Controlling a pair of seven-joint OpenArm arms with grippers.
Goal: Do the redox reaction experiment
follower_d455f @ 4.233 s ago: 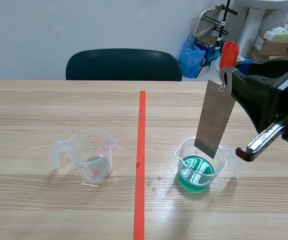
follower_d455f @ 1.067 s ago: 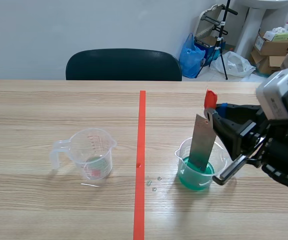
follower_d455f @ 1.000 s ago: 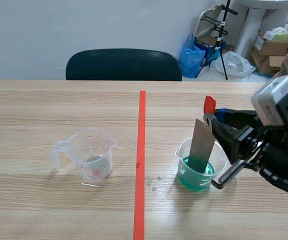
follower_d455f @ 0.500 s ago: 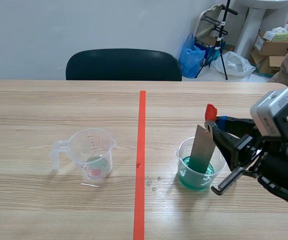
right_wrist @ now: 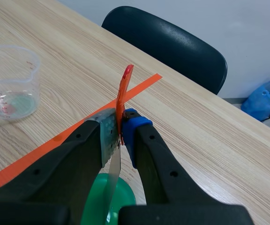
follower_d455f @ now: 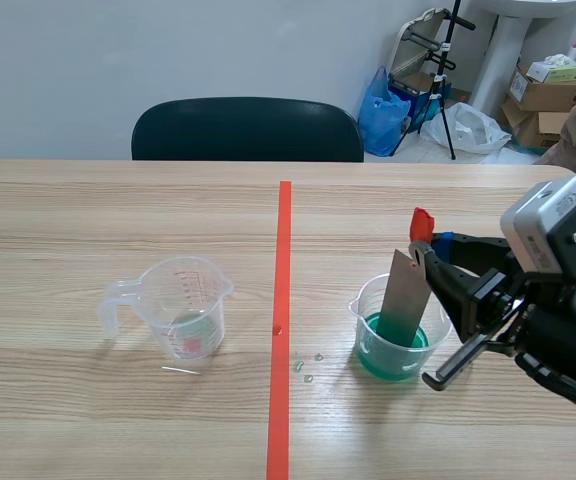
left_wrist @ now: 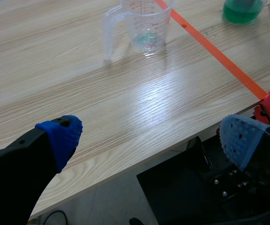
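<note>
One metal strip (follower_d455f: 405,297) sits grasped in my right end effector (follower_d455f: 424,250), lower end dipped in the green-liquid beaker (follower_d455f: 361,320); my left end effector (left_wrist: 149,136) stands released.

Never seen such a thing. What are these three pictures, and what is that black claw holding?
A robot with two black arms, each ending in a two-fingered gripper. The wide picture looks over the wooden table from between the arms; the others come from wrist cameras. The right gripper is shut on a grey metal strip, its lower end inside a clear cup of green liquid. A nearly empty measuring cup stands across the orange tape line from it. The left gripper hangs open at the table's near edge.
</note>
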